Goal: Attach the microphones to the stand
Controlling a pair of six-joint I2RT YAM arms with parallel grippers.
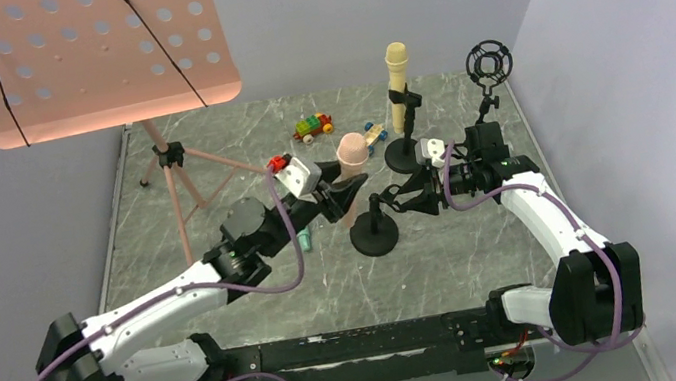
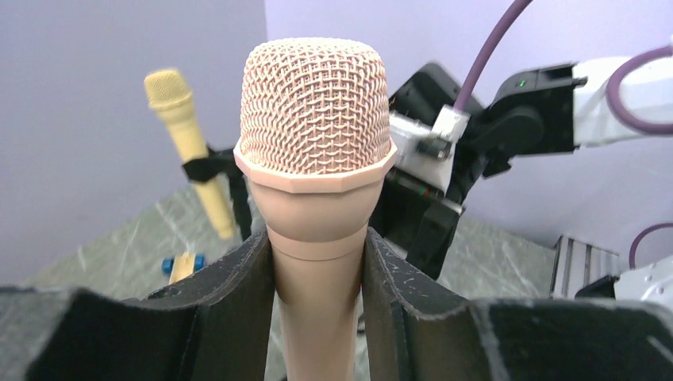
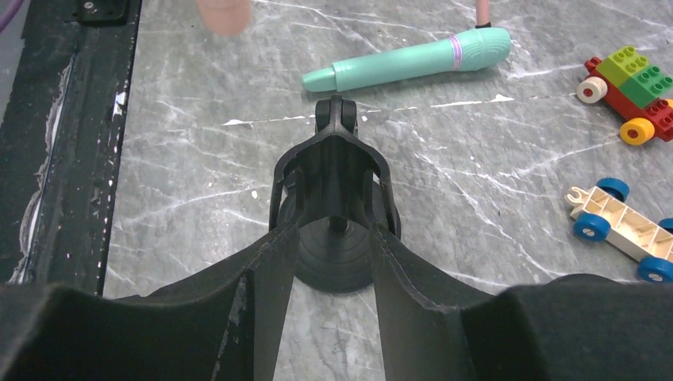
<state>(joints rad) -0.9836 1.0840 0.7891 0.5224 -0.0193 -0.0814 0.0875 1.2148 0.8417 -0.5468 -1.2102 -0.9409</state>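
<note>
My left end effector (image 2: 317, 266) is clamped narrow on the handle of the peach-pink microphone (image 2: 316, 135). The mic stands almost upright, long axis vertical, mesh head up, handle running down between my fingers. In the top view, the round-based stand (image 1: 376, 235) sits at about 5 o'clock from the mic head, just beside it. My right end effector (image 3: 332, 238) is part open just short of that stand's black clip (image 3: 337, 159).

At 1 o'clock, the pale yellow microphone (image 1: 397, 80) stands upright in its own stand. The mint-green microphone (image 3: 413, 62) lies flat on the table (image 3: 198, 175); in the right wrist view its head points toward 3 o'clock. Toy cars (image 3: 631, 91) are scattered at 3 o'clock from it.
</note>
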